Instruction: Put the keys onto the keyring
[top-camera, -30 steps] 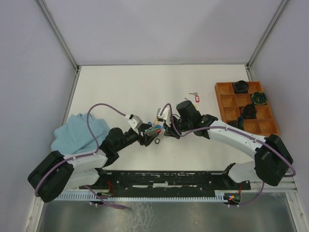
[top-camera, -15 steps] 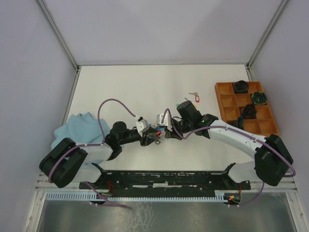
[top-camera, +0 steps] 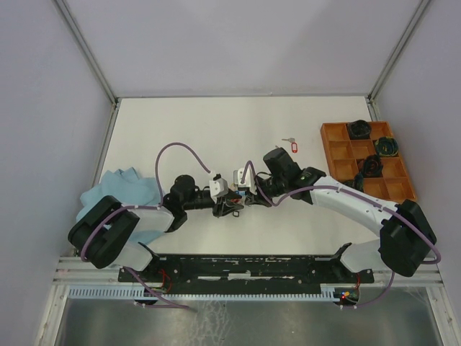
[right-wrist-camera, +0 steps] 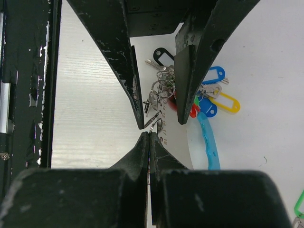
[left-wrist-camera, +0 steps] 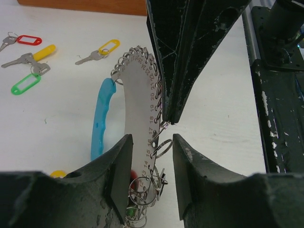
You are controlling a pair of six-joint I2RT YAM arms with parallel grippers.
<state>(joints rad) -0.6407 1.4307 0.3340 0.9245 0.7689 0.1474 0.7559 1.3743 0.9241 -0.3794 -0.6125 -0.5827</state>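
Steadying the keyring (left-wrist-camera: 137, 95) at mid-table matters most: the left claw (left-wrist-camera: 152, 142) flanks it, clamped or not I cannot tell, while the right claw (right-wrist-camera: 148, 137), pinched shut on a small ring (right-wrist-camera: 153, 124) at its edge, should twist gently.

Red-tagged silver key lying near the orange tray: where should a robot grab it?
Probably by the oblong red plastic tag, jaws closing across its narrow width, coming straight down from above. It lies flat on the white table, and the tag looks broader than the thin silver metal blade.
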